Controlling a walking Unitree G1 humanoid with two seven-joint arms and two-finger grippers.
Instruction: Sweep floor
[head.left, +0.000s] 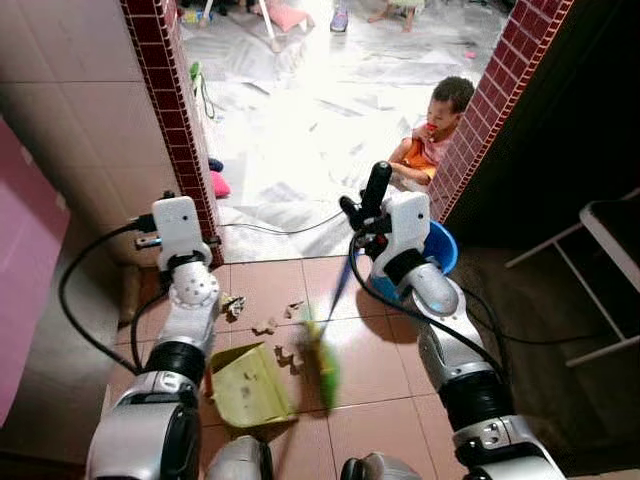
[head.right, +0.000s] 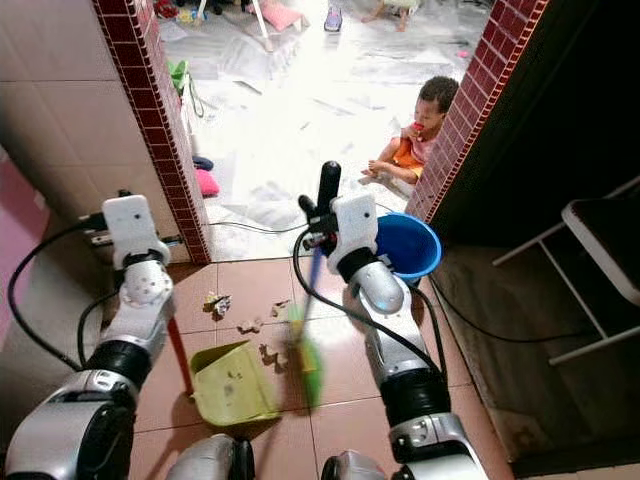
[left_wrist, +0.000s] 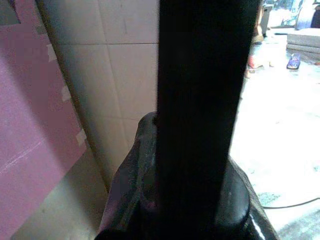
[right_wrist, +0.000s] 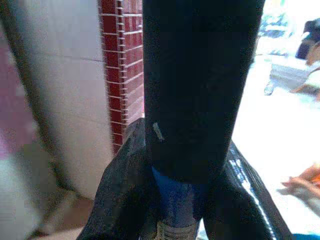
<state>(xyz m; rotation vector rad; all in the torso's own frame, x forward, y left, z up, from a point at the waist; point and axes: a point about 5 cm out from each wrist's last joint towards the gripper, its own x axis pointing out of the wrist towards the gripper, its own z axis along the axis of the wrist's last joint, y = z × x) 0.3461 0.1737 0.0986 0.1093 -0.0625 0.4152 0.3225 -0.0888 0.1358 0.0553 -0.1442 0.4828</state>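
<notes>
Terracotta floor (head.left: 370, 350) — right gripper (head.right: 322, 205) clamps broom (head.right: 305, 350), scraps (head.right: 262, 335) beside dustpan (head.right: 232, 385).

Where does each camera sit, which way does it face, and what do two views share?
Left eye view: on the head, looking down at both silver arms, the green dustpan and debris.
Right eye view: beside it, same scene; both share the blue bucket.
Left wrist view: along the left gripper toward a tiled wall.
Right wrist view: along the right gripper, closed on the broom handle.
</notes>
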